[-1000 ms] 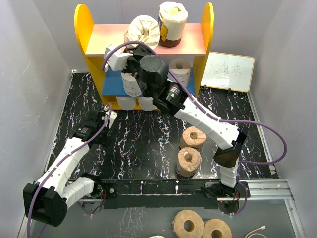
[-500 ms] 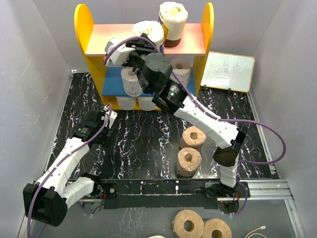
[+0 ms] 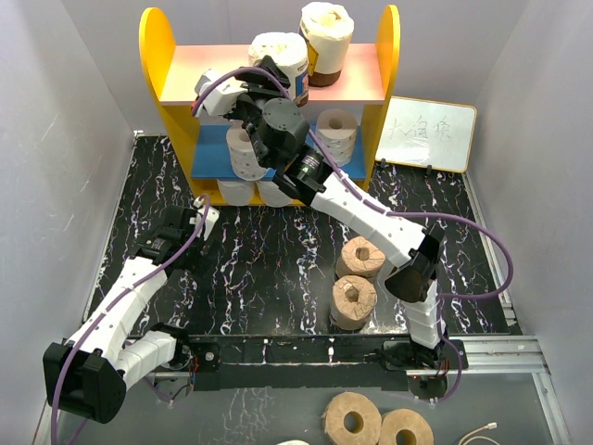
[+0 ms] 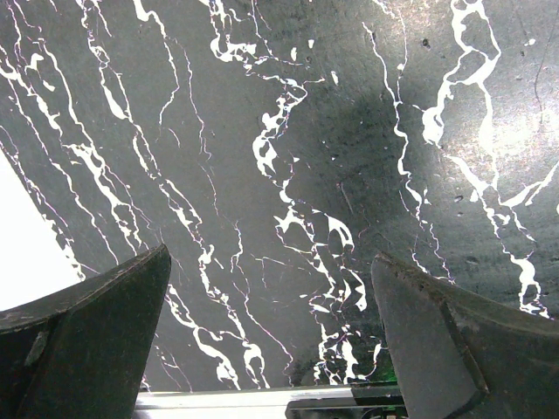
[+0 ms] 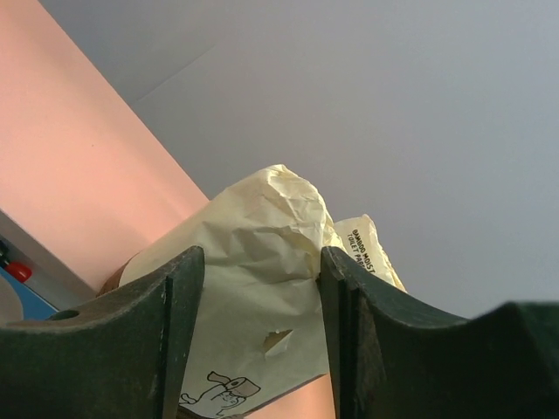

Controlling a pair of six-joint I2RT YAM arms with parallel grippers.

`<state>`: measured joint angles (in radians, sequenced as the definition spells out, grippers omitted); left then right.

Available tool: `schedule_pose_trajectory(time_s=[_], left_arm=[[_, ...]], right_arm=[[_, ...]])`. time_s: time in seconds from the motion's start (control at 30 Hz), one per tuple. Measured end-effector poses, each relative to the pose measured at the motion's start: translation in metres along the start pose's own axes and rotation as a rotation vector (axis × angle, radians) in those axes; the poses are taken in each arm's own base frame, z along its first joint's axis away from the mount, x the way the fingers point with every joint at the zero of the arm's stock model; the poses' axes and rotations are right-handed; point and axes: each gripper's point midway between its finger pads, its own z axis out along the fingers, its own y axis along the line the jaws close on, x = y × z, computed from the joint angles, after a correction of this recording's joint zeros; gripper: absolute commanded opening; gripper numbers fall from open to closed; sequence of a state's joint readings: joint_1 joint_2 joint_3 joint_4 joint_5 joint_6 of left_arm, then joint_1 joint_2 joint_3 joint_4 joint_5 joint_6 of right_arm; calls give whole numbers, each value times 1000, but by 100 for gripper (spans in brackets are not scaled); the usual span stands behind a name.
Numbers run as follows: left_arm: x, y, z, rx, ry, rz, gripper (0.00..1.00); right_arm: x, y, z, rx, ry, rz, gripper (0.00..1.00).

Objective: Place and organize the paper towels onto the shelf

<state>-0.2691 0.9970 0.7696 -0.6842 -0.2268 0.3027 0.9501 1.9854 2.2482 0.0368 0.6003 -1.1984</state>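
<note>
The shelf (image 3: 185, 79) stands at the back with a pink upper board and a blue lower board. On the upper board a tan wrapped paper towel (image 3: 278, 54) stands upright beside another wrapped one (image 3: 324, 37). My right gripper (image 3: 267, 76) is at the nearer roll. In the right wrist view its jaws (image 5: 260, 257) stand apart, open, with the crumpled wrapper (image 5: 262, 236) between them. White rolls (image 3: 337, 130) sit on the blue board. Two tan rolls (image 3: 361, 257) stand on the table. My left gripper (image 3: 206, 215) hovers open over bare table (image 4: 271, 262).
A small whiteboard (image 3: 431, 133) with writing leans at the back right. Two white rolls (image 3: 236, 192) lie at the shelf's foot. Two more tan rolls (image 3: 352, 422) lie below the table's near edge. Grey walls close in both sides.
The right arm lifted the wrapped roll from tilted to upright on the upper board, and its jaws have spread apart. The left arm has not moved.
</note>
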Motion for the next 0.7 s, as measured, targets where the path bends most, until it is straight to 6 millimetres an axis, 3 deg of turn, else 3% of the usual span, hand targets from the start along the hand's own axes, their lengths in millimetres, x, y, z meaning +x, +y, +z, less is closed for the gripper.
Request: schedule_pose_trajectory(time_s=[0.17,0.4,0.57,0.7], left_arm=[[0,0,0,-1,1,0,99],[0,0,0,-3,1,0,99],[1,1,0,-7,4,-5,99],[2,3,0,-14,7,-9,99]], right_arm=[[2,2,7,28,-9,14,64],[10,-11,18,89,-26,39,80],[18,-12,29,141,-38,55,84],[26,3,38,150,-40,46,84]])
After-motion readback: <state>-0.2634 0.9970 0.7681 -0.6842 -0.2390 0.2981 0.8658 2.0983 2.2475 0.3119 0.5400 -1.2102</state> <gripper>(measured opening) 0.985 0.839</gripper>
